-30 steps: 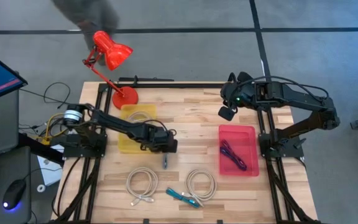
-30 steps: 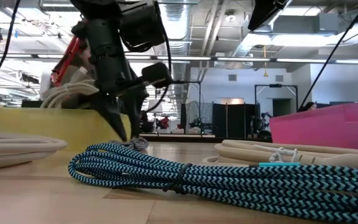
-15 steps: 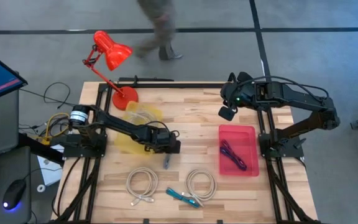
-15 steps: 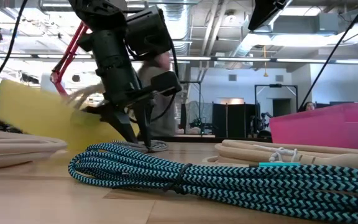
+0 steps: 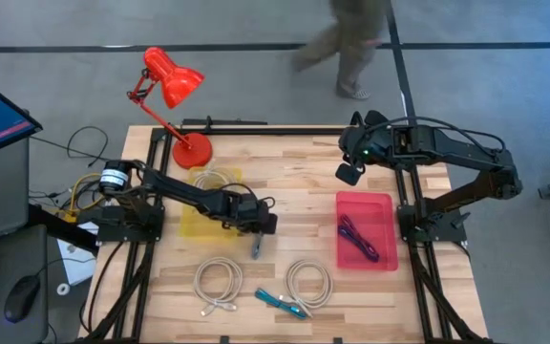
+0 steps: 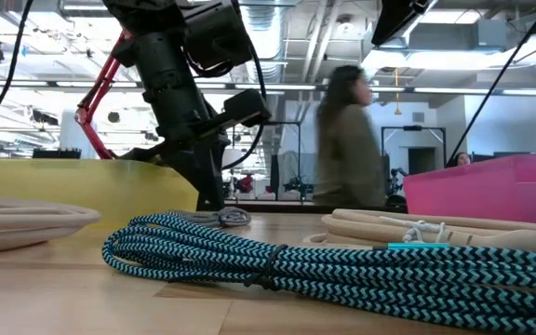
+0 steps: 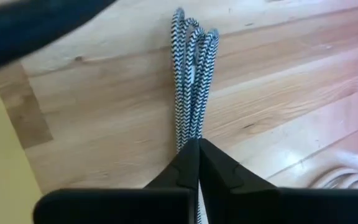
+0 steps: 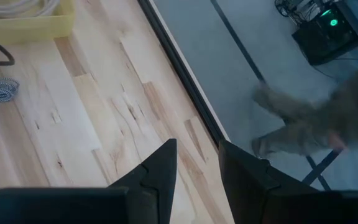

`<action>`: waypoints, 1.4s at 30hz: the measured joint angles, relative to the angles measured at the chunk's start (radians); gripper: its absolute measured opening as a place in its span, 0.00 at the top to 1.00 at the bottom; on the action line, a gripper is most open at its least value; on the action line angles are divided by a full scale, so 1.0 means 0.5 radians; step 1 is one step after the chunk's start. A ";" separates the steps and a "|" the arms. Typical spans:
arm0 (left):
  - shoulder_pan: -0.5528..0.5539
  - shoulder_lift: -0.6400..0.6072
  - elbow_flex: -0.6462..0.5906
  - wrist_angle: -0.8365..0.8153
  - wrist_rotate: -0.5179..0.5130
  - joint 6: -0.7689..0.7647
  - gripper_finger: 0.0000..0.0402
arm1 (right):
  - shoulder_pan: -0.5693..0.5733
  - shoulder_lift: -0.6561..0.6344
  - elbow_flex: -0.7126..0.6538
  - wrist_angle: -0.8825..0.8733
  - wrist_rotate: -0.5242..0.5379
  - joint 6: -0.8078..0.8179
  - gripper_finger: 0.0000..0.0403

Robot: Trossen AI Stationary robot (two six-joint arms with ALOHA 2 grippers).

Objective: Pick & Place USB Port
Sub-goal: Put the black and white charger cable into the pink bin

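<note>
A short black-and-white braided cable bundle (image 7: 192,74) lies on the wood near the table's middle (image 5: 254,250), small in the low view (image 6: 234,217). My left gripper (image 7: 197,146) stands over it (image 5: 256,232), just right of the yellow bin (image 5: 203,203), and is shut on the bundle's end. My right gripper (image 8: 197,163) is open and waits high over the table's far right part (image 5: 349,170). My left gripper pinches the braided bundle at one end (image 7: 190,134) between its two shut fingers, which come down on it from above (image 6: 214,203). The fingers lie along the bundle. The rest of the bundle stretches away flat on the table (image 7: 194,37).
The yellow bin holds a white cable (image 5: 213,178). The red bin (image 5: 386,204) holds a purple cable (image 5: 358,239). Two white coils (image 5: 218,283) (image 5: 308,283) and a teal braided cable (image 5: 281,303) lie near the front edge. A red lamp (image 5: 172,84) stands far left. A person (image 6: 347,140) walks behind the table.
The yellow bin tipped up on its side nearest my left gripper half a second ago and has dropped back flat. My left gripper has shifted slightly toward the table's right, staying low over the braided bundle. A person has walked past behind the table.
</note>
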 joint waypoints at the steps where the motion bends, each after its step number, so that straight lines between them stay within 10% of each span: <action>1: -0.002 0.000 0.000 0.000 0.000 0.003 0.99 | 0.000 0.000 0.000 0.000 0.000 0.000 0.72; 26: 0.006 -0.006 0.007 0.380 -0.146 0.032 0.98 | 0.000 0.000 0.000 0.001 -0.270 -0.201 0.72; 34: 0.046 -0.131 0.007 0.577 0.431 0.305 0.98 | 0.001 0.000 0.000 0.001 -0.268 -0.174 0.72; 42: 0.045 -0.453 0.007 0.606 -0.015 0.307 0.98 | 0.001 0.000 -0.001 0.056 -0.266 -0.174 0.72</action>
